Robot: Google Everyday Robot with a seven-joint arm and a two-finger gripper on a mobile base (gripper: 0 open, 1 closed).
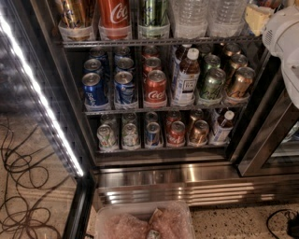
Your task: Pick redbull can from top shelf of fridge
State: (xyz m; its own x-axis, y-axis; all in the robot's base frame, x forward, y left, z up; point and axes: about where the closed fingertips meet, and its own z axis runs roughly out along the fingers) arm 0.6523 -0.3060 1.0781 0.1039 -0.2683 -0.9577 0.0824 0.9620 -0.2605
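Note:
The fridge (154,175) stands open in front of me, with a dark interior and a stainless steel base. The top shelf (154,41) runs along the top edge of the view. It carries translucent cups holding a gold can (72,11), a red Coke can (113,13) and a green can (153,11), then clear water bottles (189,16). No slim blue-and-silver redbull can shows here. My gripper (256,17) is a cream-coloured piece at the top right, at the right end of the top shelf, left of my white arm (285,42).
The middle rack holds blue Pepsi cans (95,89), a Coke can (155,88), a bottle (186,77) and green and bronze cans. The lower rack holds short cans. A white LED strip (42,100) lines the left. Cables (23,186) lie on the floor. A plastic bin (145,221) stands below.

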